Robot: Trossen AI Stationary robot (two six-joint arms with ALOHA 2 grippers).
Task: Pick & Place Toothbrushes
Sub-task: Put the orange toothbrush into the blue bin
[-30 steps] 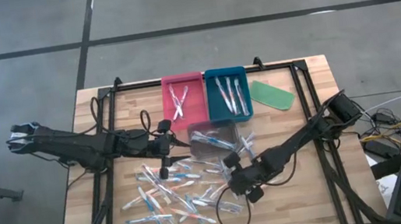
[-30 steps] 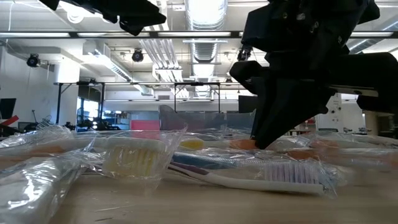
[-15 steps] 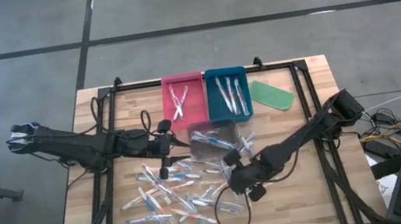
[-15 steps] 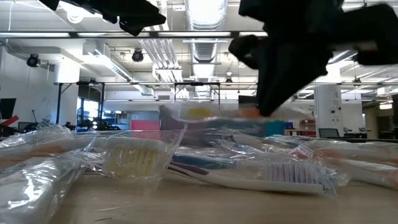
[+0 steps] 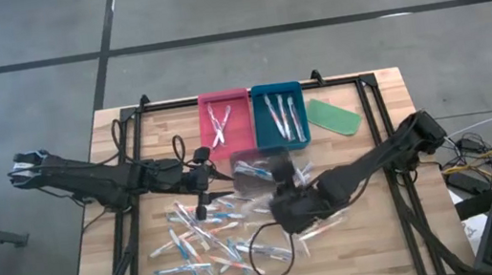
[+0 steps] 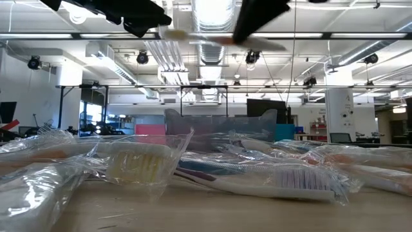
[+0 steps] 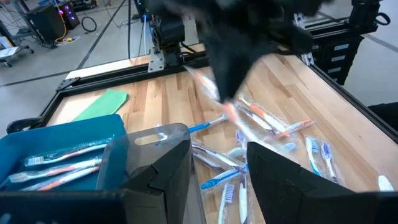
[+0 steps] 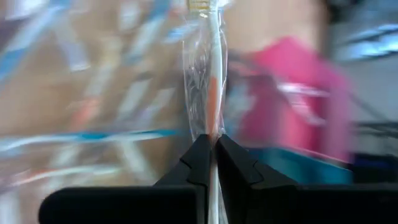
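Right gripper [image 8: 210, 163]: fingers clenched tight on one wrapped toothbrush [image 8: 210, 93], pinched partway along the handle, the brush sticking out on both sides of the fingertips. We see an orange accent inside clear crinkled film. From above, this gripper [image 5: 292, 206] hangs over the middle of the table, just in front of the clear bin [image 5: 260, 169].

Left gripper [image 7: 217, 180]: jaws parted, nothing between them, held near the same clear bin.

Handling, as we judge it: the brush is very light and stiff along its length, but the wrapper is slick and loose, so the film may slide over the handle. We would take hold mid-handle, across the narrow side, rather than on film alone. A grip near the end lets the brush droop or swing.

Outward: loose toothbrushes [image 5: 209, 249] lie scattered over the near half of the table [image 5: 118, 184]. A few already rest in the red tray [image 5: 224, 121] and the blue tray [image 5: 279, 113]. A flat green piece [image 5: 334, 115] lies just beside the blue tray.
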